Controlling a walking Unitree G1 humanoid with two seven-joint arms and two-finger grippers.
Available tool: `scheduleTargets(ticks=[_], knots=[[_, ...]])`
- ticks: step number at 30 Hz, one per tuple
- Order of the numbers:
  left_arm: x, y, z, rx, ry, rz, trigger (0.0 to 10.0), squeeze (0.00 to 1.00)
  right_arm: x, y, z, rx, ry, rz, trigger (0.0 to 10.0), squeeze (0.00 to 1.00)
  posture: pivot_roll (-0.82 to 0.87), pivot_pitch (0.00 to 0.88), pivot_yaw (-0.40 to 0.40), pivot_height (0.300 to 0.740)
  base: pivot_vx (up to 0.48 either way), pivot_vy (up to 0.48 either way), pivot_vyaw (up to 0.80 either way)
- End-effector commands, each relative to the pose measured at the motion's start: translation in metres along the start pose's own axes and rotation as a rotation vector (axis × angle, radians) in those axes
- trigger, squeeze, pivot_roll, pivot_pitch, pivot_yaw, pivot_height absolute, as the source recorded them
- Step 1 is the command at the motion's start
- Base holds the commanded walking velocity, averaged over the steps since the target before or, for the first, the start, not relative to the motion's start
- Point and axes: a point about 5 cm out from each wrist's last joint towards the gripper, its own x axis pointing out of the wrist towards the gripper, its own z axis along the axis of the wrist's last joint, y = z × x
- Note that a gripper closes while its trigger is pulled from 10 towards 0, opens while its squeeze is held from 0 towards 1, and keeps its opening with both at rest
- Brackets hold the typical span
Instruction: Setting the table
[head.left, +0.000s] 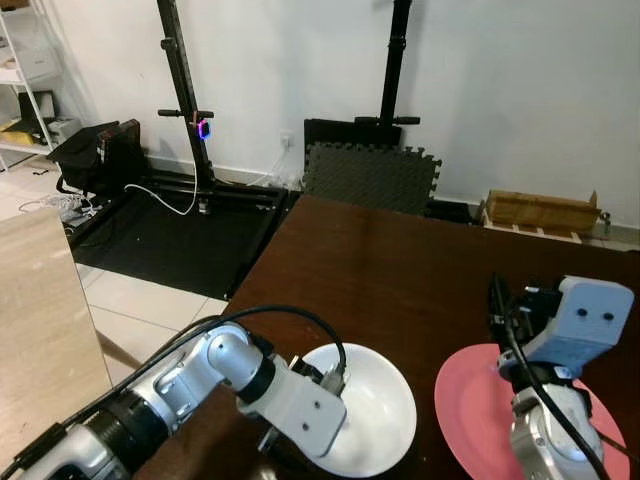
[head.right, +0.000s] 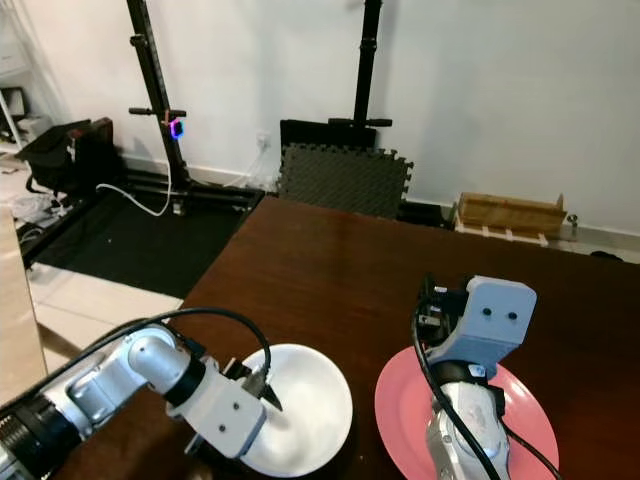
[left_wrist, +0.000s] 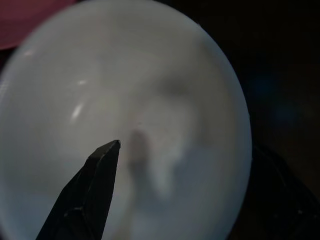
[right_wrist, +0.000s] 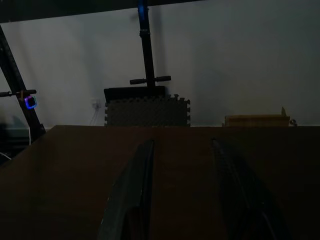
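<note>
Left gripper (head.right: 262, 385) sits at the near-left rim of the white bowl (head.right: 305, 405), one black finger (left_wrist: 90, 192) reaching over the bowl's inside; the second finger lies dark outside the rim, so the rim is between them. Whether the fingers actually press the rim, I cannot tell. Bowl is tilted, off the dark brown surface (head.left: 400, 270), near its front edge. Pink plate (head.left: 470, 405) lies on the surface just beside the bowl, to the robot's right, a narrow strip of wood between them. Right arm stands over the pink plate; right gripper (right_wrist: 187, 175) points forward along the surface toward the far wall, fingers spread moderately apart with nothing between them. Beyond the surface: grey foam mat (head.left: 370, 178) leaning against the white wall, two black stands (head.left: 185, 90), a wooden crate (head.left: 540, 210) on the floor, a black floor mat (head.left: 180, 235).
</note>
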Motion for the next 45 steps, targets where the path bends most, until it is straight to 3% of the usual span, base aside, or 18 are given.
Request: scheduleTargets(ticks=[1, 3, 4, 8, 11, 14, 15, 19, 20, 22, 30, 37, 38, 39, 40, 41, 43, 45], knots=[[0.008, -0.006, -0.005, 0.024, 0.029, -0.016, 4.5, 0.0, -0.002, 0.0, -0.001, 0.003, 0.011, 0.0, 10.0, 0.0, -0.03, 0.038, 0.082, 0.74, 0.0, 0.0, 0.0], [0.01, -0.006, -0.006, 0.029, 0.031, -0.008, 4.5, 0.0, -0.002, 0.001, -0.001, 0.003, 0.011, 0.0, 10.0, 0.0, -0.03, 0.038, 0.082, 0.74, 0.0, 0.0, 0.0], [0.011, -0.003, -0.006, 0.033, 0.03, 0.031, 0.0, 0.0, -0.002, 0.001, -0.001, 0.003, 0.012, 0.001, 10.0, 0.0, -0.03, 0.038, 0.082, 0.74, 0.0, 0.0, 0.0], [0.011, 0.0, -0.006, 0.031, 0.01, 0.077, 0.0, 0.0, -0.003, 0.001, -0.002, 0.002, 0.017, 0.002, 10.0, 0.0, -0.03, 0.038, 0.082, 0.74, 0.0, 0.0, 0.0], [0.008, 0.002, -0.008, 0.009, -0.014, 0.122, 0.0, 0.0, -0.008, 0.007, -0.014, 0.029, 0.091, 0.076, 10.0, 0.0, -0.03, 0.04, 0.081, 0.74, 0.0, 0.0, 0.0], [0.007, 0.001, -0.007, 0.008, -0.03, 0.143, 0.0, 0.0, -0.02, 0.025, -0.031, 0.003, 0.207, 0.298, 10.0, 0.0, -0.03, 0.04, 0.069, 0.74, 0.0, 0.0, 0.0], [0.007, 0.001, -0.007, 0.008, -0.03, 0.143, 0.0, 0.0, -0.02, 0.025, -0.031, 0.003, 0.207, 0.298, 10.0, 0.0, -0.03, 0.04, 0.069, 0.74, 0.0, 0.0, 0.0], [0.01, -0.001, -0.007, 0.014, -0.035, 0.156, 0.0, 0.0, -0.035, 0.028, -0.043, -0.118, 0.316, 0.56, 10.0, 0.0, -0.03, 0.04, 0.057, 0.74, 0.0, 0.0, 0.0], [0.01, -0.001, -0.007, 0.014, -0.035, 0.156, 0.0, 0.0, -0.035, 0.028, -0.043, -0.118, 0.316, 0.56, 10.0, 0.0, -0.03, 0.04, 0.057, 0.74, 0.0, 0.0, 0.0], [0.01, -0.001, -0.008, 0.015, -0.033, 0.166, 0.0, 0.0, -0.039, 0.023, -0.042, -0.147, 0.343, 0.627, 10.0, 0.0, -0.02, 0.04, 0.05, 0.74, 0.0, 0.0, 0.0], [0.003, -0.01, -0.025, 0.034, 0.077, 0.133, 0.0, 0.0, -0.03, 0.0, -0.031, -0.22, 0.338, 0.64, 10.0, 0.0, -0.03, 0.035, 0.04, 0.74, 0.0, 0.0, 0.0], [-0.002, -0.017, -0.03, 0.014, 0.098, 0.13, 0.0, 0.0, -0.051, -0.016, -0.027, -0.292, 0.427, 0.81, 10.0, 0.0, -0.03, 0.032, 0.038, 0.74, 0.0, 0.0, 0.0], [-0.003, -0.015, -0.029, -0.001, 0.083, 0.148, 0.0, 0.0, -0.062, -0.022, -0.027, -0.314, 0.485, 0.881, 10.0, 0.0, -0.03, 0.031, 0.039, 0.74, 0.0, 0.0, 0.0], [-0.004, -0.013, -0.028, -0.009, 0.074, 0.17, 1.5, 0.0, -0.068, -0.025, -0.028, -0.321, 0.518, 0.918, 10.0, 0.0, -0.03, 0.031, 0.044, 0.74, 0.0, 0.0, 0.0], [-0.004, -0.013, -0.028, -0.009, 0.074, 0.17, 1.5, 0.0, -0.068, -0.025, -0.028, -0.321, 0.518, 0.918, 10.0, 0.0, -0.03, 0.031, 0.044, 0.74, 0.0, 0.0, 0.0], [-0.006, -0.005, -0.023, -0.023, 0.038, 0.243, 10.0, 0.0, -0.079, -0.025, -0.03, -0.327, 0.562, 0.987, 10.0, 0.0, -0.04, 0.031, 0.049, 0.74, 0.0, 0.0, 0.0], [-0.007, -0.002, -0.021, -0.033, 0.021, 0.271, 10.0, 0.0, -0.082, -0.024, -0.03, -0.328, 0.568, 1.001, 10.0, 0.0, -0.04, 0.031, 0.049, 0.74, 0.0, 0.0, 0.0], [-0.014, 0.009, -0.014, -0.097, -0.052, 0.389, 10.0, 0.0, -0.082, -0.017, -0.032, -0.308, 0.548, 0.981, 10.0, 0.0, -0.05, 0.033, 0.059, 0.74, 0.0, 0.0, 0.0]])
